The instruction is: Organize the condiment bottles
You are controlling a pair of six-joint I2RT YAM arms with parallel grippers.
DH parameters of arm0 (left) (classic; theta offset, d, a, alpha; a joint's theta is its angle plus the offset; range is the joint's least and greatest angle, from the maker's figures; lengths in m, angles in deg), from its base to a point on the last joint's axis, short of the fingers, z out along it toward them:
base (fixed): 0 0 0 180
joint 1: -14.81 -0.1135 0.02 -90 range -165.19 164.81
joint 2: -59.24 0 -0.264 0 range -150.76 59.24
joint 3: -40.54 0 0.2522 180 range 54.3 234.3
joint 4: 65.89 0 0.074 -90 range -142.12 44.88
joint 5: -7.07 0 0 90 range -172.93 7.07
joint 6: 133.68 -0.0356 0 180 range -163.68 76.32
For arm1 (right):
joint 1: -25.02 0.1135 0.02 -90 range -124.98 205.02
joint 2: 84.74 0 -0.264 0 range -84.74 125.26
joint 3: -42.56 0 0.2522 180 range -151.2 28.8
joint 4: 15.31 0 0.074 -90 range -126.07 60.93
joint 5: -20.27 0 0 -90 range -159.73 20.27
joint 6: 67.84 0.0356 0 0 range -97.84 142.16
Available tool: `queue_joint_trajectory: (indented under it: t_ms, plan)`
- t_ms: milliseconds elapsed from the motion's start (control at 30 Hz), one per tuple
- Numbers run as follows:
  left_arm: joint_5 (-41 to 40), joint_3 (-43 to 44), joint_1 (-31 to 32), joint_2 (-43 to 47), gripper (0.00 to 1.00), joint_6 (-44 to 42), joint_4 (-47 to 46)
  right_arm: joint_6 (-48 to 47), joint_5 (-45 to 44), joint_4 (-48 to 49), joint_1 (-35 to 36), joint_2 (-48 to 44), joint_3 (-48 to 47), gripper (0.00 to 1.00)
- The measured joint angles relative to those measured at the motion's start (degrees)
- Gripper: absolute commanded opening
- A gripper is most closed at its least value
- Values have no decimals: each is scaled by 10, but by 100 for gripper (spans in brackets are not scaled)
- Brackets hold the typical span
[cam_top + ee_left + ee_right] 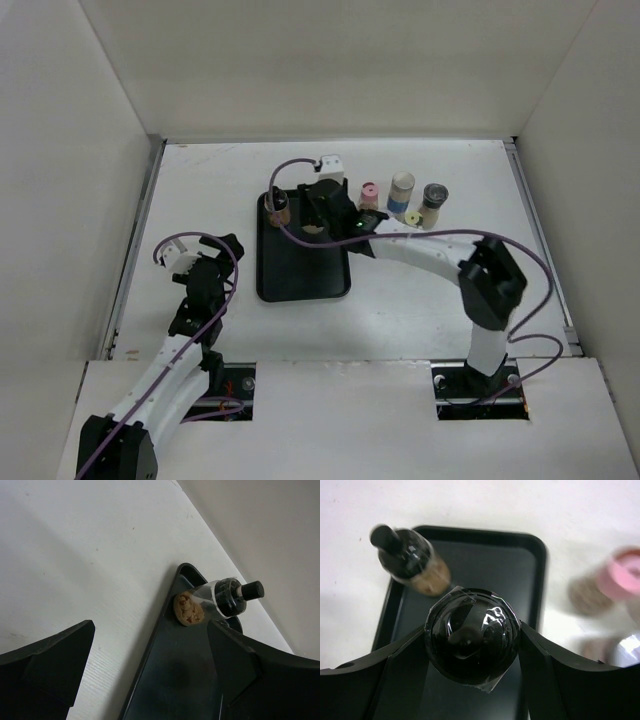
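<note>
A flat black tray (300, 275) lies mid-table. A brown bottle with a black cap (277, 208) stands on its far left corner; it also shows in the left wrist view (212, 600) and the right wrist view (412, 560). My right gripper (320, 215) is over the tray's far end, shut on a bottle with a round black cap (472, 635). A pink-lidded jar (369, 195), a white bottle with a blue label (400, 192) and a dark grinder-topped bottle (433, 203) stand right of the tray. My left gripper (200, 262) is open and empty, left of the tray.
White walls enclose the table on three sides. The tray (185, 680) fills the lower middle of the left wrist view; its right rim (537, 580) shows in the right wrist view. The pink-lidded jar (620, 575) is blurred at that view's right edge.
</note>
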Motion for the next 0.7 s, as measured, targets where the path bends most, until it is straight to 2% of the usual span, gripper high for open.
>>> queue_joint_trajectory:
  t_ms: [167, 300, 700]
  plan:
    - [0, -2, 0, 3, 100, -5, 1, -40, 19, 30, -5, 152, -130, 55]
    - [0, -2, 0, 3, 100, -6, 1, -53, 25, 33, -16, 213, -175, 60]
    - [0, -2, 0, 2, 100, -7, 1, -56, 17, 51, -29, 234, -194, 84]
